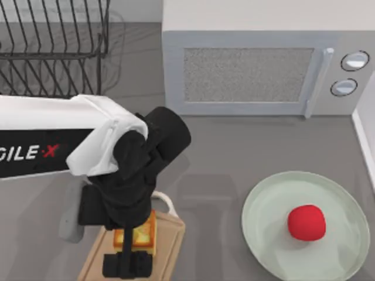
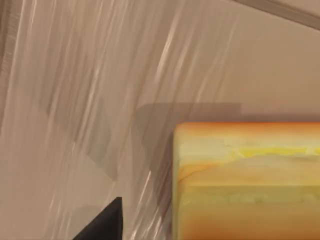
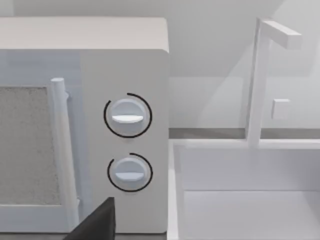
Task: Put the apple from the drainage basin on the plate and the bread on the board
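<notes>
Top view shows you the left gripper (image 1: 130, 257) low over the board (image 1: 170, 243) at the tabletop's near edge, left of centre, with the bread (image 1: 142, 233) under it. The bread looks set on the wood, so this is likely the placing step. The apple (image 1: 306, 222) already rests on the plate (image 1: 263, 216) near the right edge, so that half reads as done. The arm covers most of the bread and board; you cannot tell whether the fingers clasp the bread or have let go. Left wrist view shows the bread's side against the wood grain. The right arm faces the microwave (image 3: 125, 125), parked.
</notes>
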